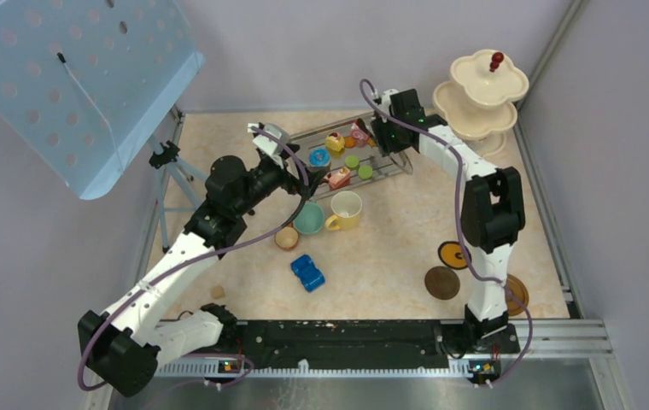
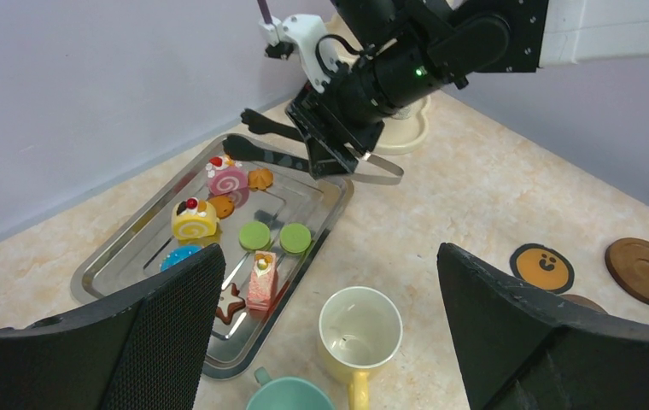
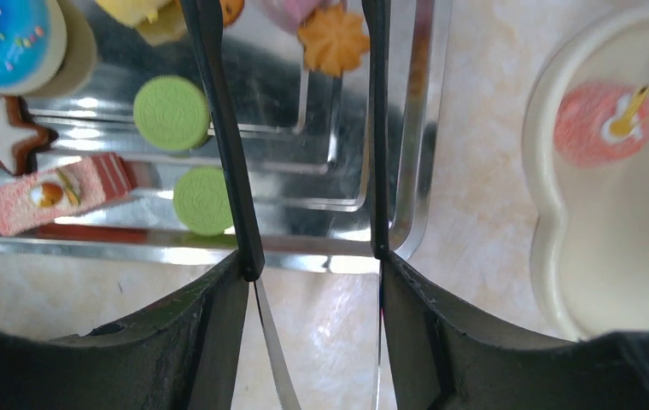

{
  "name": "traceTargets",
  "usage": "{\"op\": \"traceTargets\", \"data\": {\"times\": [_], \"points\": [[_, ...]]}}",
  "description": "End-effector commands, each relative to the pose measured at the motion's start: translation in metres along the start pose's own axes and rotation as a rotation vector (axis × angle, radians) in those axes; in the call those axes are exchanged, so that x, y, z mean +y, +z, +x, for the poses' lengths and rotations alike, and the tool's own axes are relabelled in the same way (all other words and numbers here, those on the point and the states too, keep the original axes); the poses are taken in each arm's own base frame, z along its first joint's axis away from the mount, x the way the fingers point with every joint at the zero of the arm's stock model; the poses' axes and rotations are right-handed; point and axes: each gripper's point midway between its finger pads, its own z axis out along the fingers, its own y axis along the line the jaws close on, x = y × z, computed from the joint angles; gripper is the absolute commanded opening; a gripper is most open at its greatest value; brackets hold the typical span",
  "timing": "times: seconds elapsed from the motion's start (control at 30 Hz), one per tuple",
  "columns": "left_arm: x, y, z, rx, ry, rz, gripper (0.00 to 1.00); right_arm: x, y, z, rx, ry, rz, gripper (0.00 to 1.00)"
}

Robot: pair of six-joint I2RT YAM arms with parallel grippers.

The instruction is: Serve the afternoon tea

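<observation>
- Two green macarons (image 2: 255, 235) lie on the metal tray (image 2: 99, 269) beside the roll cakes (image 2: 195, 218)
- Right hand (image 3: 314, 265) is clamped on the black tongs (image 3: 219, 128), whose arms stand apart above the tray
- Left hand (image 2: 330, 256) gapes wide and holds nothing; the yellow mug (image 2: 359, 325) shows between its fingers, next to the teal cup (image 2: 291, 397)
- Cream stand (image 1: 483, 85) sits in the far right corner of the worktop (image 1: 372, 248), a pink cake (image 3: 603, 124) on one tier
- Brown coasters (image 1: 442, 282) lie near the right arm's base
</observation>
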Motion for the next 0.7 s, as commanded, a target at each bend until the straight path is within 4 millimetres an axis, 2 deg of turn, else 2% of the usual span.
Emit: {"op": "traceTargets", "data": {"times": [0.0, 0.1, 0.37, 0.67], "points": [[0.000, 0.002, -0.004, -0.026, 0.003, 0.000, 0.99, -0.006, 0.002, -0.045, -0.088, -0.097, -0.017, 0.55], [0.001, 0.002, -0.003, -0.022, 0.003, -0.003, 0.99, -0.010, 0.017, -0.045, -0.064, -0.124, 0.003, 0.55], [0.003, 0.004, 0.000, -0.014, 0.006, -0.009, 0.99, -0.009, 0.041, -0.045, -0.023, -0.169, -0.017, 0.57], [0.004, 0.005, 0.001, -0.009, 0.007, -0.012, 0.99, -0.008, 0.065, -0.029, 0.030, -0.184, -0.020, 0.57]]}}
